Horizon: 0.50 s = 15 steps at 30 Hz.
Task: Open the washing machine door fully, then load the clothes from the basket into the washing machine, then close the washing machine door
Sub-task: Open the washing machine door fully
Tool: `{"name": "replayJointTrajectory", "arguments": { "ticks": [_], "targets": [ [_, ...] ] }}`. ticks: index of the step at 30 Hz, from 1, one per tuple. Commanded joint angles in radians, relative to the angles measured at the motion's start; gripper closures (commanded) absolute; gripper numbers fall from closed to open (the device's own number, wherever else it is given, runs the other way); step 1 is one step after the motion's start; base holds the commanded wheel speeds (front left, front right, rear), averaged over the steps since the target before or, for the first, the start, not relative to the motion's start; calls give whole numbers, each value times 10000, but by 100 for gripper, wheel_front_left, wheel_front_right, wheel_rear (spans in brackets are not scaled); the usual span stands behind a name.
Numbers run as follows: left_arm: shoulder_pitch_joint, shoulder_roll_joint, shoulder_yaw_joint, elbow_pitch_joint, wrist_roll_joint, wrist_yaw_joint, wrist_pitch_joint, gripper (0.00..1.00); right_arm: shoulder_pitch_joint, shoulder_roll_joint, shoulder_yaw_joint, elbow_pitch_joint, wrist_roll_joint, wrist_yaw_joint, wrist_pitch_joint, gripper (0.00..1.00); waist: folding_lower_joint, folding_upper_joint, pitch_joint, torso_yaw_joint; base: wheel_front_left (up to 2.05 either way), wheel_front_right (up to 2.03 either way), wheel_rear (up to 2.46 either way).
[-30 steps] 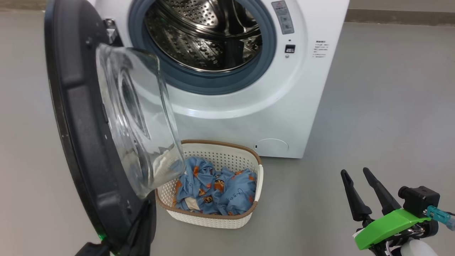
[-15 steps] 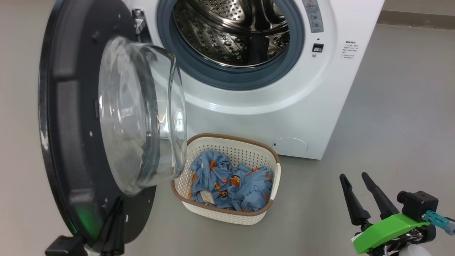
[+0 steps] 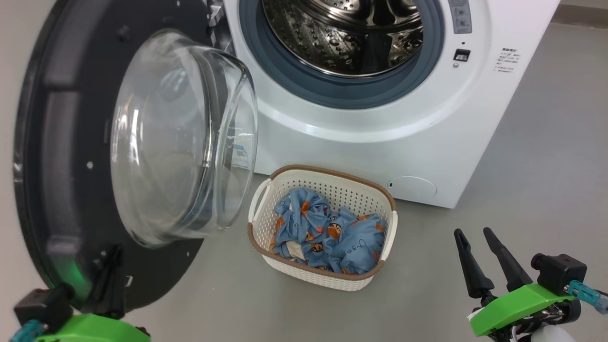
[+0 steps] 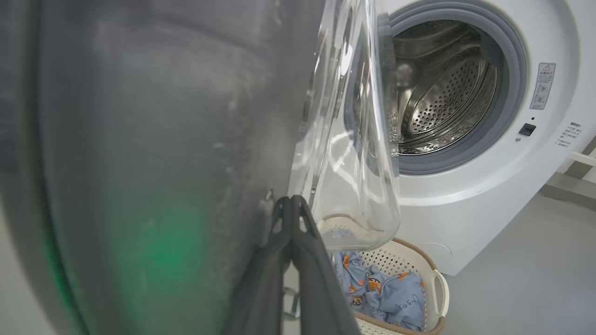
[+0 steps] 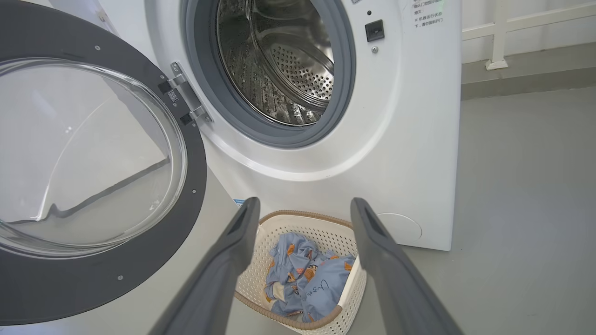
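Observation:
The washing machine [image 3: 380, 142] stands with its steel drum [image 3: 351, 33] exposed. Its door [image 3: 52, 190] hangs wide open at the left, the glass bowl [image 3: 180, 137] bulging toward the machine. My left gripper [image 3: 114, 254] is shut, fingertips against the door's lower inner rim; the left wrist view shows the shut gripper [image 4: 291, 201] touching the door [image 4: 139, 139]. The basket [image 3: 332, 172] sits on the floor before the machine with the clothes [image 3: 332, 232] heaped inside. My right gripper [image 3: 474, 235] is open and empty to the basket's right; in its own view the right gripper [image 5: 305, 207] frames the basket [image 5: 298, 321] and clothes [image 5: 302, 274].
Grey floor [image 3: 546, 166] spreads around the machine and to the basket's right. The open door blocks the space left of the basket. A low wall base and a white rail [image 5: 498, 37] run behind the machine on the right.
The door has swung further open, showing more of its inner face, with my left gripper following at its lower rim. The head camera has shifted. The right gripper has moved a little.

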<state>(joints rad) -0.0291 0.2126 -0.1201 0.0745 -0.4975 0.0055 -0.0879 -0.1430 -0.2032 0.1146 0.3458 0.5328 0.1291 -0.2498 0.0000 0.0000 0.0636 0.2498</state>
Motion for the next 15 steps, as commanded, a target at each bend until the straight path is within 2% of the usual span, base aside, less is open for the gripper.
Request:
{"name": "replayJointTrajectory", "arguments": {
  "ticks": [1,15],
  "targets": [
    [-625,499,665,-77,-179,70,13,100,-246,-14,165,-264,-31,16,-120,0,0,0,141,132,0,0,0],
    [-1712,1695,1213,1496,-307,-276,232,100,-537,80,91,-303,-45,16,-120,0,0,0,547,487,0,0,0]
  ]
}}
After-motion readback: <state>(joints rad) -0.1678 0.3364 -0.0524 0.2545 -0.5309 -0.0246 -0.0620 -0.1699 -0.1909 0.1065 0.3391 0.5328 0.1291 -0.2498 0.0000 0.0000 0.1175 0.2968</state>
